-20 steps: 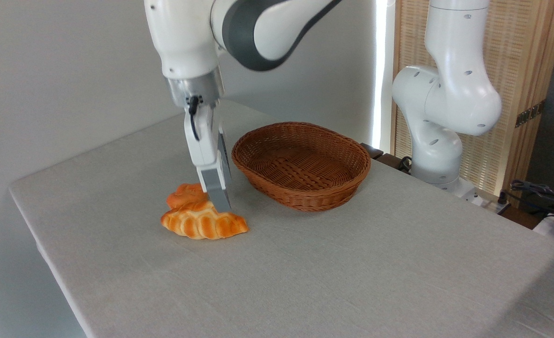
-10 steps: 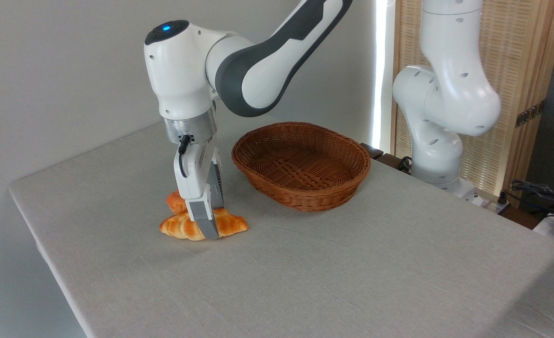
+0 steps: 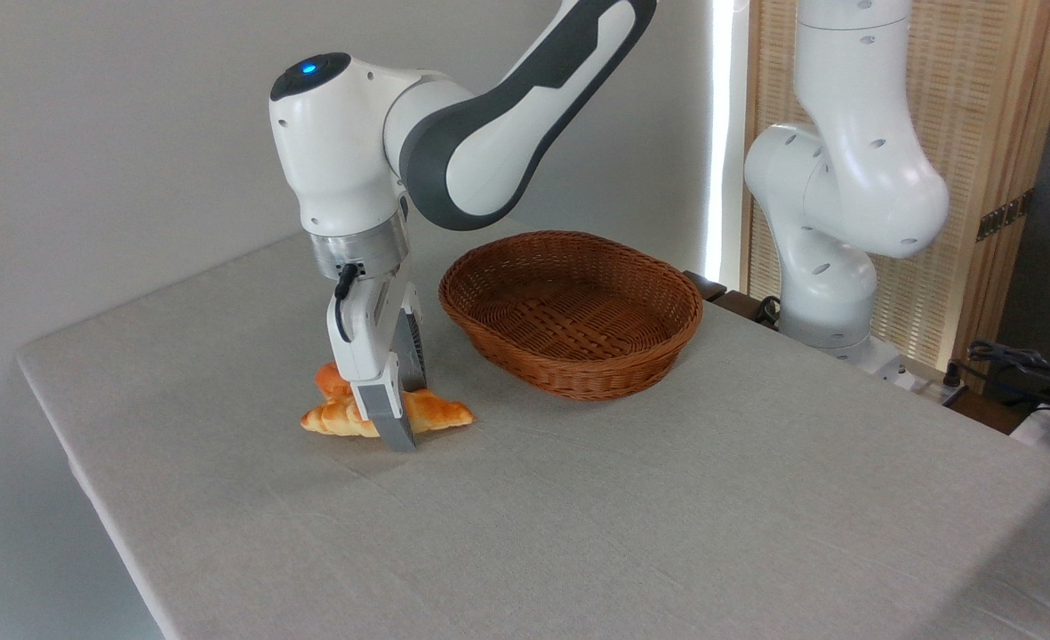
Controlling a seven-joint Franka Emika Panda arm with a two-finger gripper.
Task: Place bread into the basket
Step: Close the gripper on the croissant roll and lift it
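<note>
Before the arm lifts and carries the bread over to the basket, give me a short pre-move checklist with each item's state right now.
1. Gripper down at the bread, near finger across its middle: ok.
2. Jaws firmly shut on the bread: cannot tell; the far finger's tip is hidden.
3. Bread resting on the table, not lifted: ok.
4. Basket empty and upright: ok.
5. Path from bread to basket free of other things: ok.
6. Second pastry piece behind the gripper staying out of the grasp: cannot tell.

Matt grey cloth covers the desk (image 3: 667, 516); the basket (image 3: 571, 311) is rough woven wicker; the bread (image 3: 436, 412) looks glossy.
</note>
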